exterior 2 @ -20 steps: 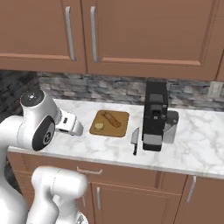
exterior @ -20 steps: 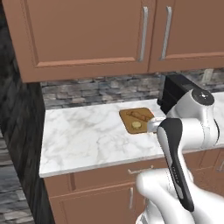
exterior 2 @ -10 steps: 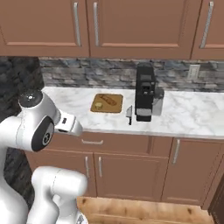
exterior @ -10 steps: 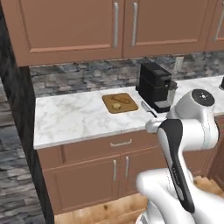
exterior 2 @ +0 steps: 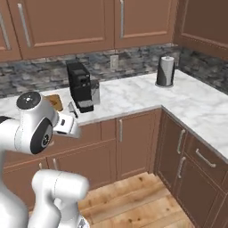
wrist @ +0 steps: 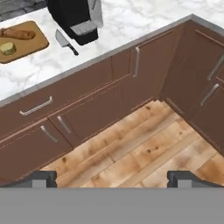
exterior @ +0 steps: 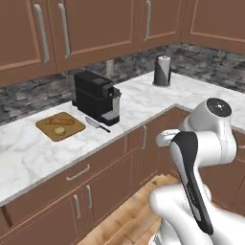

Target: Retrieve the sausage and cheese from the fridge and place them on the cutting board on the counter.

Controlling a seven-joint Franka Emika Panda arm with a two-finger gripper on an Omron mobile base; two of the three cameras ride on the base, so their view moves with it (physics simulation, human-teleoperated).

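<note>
The cutting board [exterior: 48, 126] lies on the counter [exterior: 143, 95], left of a black coffee machine. On the board rest a pale yellow roundish lump, the cheese [exterior: 59, 130] by its look, and an orange-brown elongated piece [exterior: 62, 121]. In the hand view the cutting board [wrist: 31, 43] sits at the top left with the cheese [wrist: 7, 48] and the elongated piece [wrist: 17, 33]. My gripper [wrist: 111, 177] is open and empty, hanging over the wooden floor well away from the counter. The fridge is out of view.
A black coffee machine [exterior: 95, 95] and a knife [exterior: 98, 125] stand right of the board. A dark cylinder [exterior: 162, 70] stands at the back, where the counter turns a corner. Brown cabinets [wrist: 87, 100] line the floor [wrist: 144, 144].
The whole picture has shifted left: the base has backed off and turned right. The board, close in front a second ago, is now far to the left, and a counter corner has come into view.
</note>
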